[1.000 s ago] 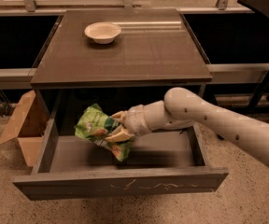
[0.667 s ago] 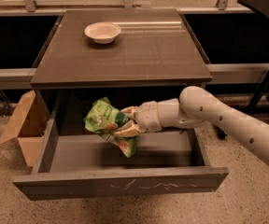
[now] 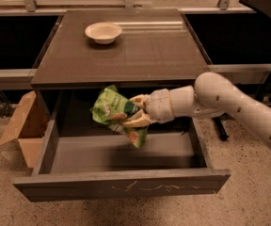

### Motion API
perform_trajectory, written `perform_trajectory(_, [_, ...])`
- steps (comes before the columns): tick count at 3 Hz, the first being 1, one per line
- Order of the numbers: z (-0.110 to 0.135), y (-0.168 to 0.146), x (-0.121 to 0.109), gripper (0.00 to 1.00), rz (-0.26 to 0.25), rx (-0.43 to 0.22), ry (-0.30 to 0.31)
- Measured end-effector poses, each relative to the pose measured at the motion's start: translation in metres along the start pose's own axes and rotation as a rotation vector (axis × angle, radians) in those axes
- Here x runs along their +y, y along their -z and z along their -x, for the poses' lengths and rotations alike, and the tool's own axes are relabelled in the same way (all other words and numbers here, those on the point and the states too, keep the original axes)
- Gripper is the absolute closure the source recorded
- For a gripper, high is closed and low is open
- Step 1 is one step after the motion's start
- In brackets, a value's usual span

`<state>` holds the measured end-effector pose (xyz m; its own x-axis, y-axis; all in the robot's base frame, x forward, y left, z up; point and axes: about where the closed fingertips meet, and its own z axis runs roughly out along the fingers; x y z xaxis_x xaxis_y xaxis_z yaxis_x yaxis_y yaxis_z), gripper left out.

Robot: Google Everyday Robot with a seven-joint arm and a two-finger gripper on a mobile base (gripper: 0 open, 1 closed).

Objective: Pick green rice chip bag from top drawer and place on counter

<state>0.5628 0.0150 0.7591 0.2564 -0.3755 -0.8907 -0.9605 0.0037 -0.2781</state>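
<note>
- Gripper [image 3: 134,111]: at the end of the pale arm [image 3: 239,105], which reaches in from the right. It sits just below the front edge of the worktop [image 3: 126,60], close to the middle of that edge and above the open drawer cavity.
- Fingers [image 3: 138,99]: one above and one below, closed onto the right side of the green rice chip bag [image 3: 108,108] and pinching it between them.
- Green rice chip bag: held in the air, crumpled and tilted. Its upper end is level with the front edge of the worktop and its lower corner hangs toward the drawer floor without touching it. It is not on the worktop.
- Top drawer [image 3: 121,186]: pulled fully out beneath the front edge of the worktop. Its front panel bears pale scratches, and the visible floor is bare.
- White bowl [image 3: 103,32]: upright on the worktop, near the rear edge and left of centre, well apart from the bag.
- Cardboard box [image 3: 25,126]: on the floor outside the front left corner of the worktop, flaps open, just beside the left wall of the drawer.
</note>
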Motion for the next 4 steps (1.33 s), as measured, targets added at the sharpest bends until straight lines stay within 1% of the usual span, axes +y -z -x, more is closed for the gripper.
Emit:
perform_trajectory(1, [0.028,0.034,-0.015,1.0,-0.027,0.029,0.068])
perform_trajectory(2, [0.057,0.063,-0.037,1.0,-0.055,0.08,0.137])
perform_trajectory(3, [0.057,0.063,-0.037,1.0,-0.055,0.08,0.138])
perform_trajectory(4, [0.062,0.064,-0.045,1.0,-0.061,0.071,0.15])
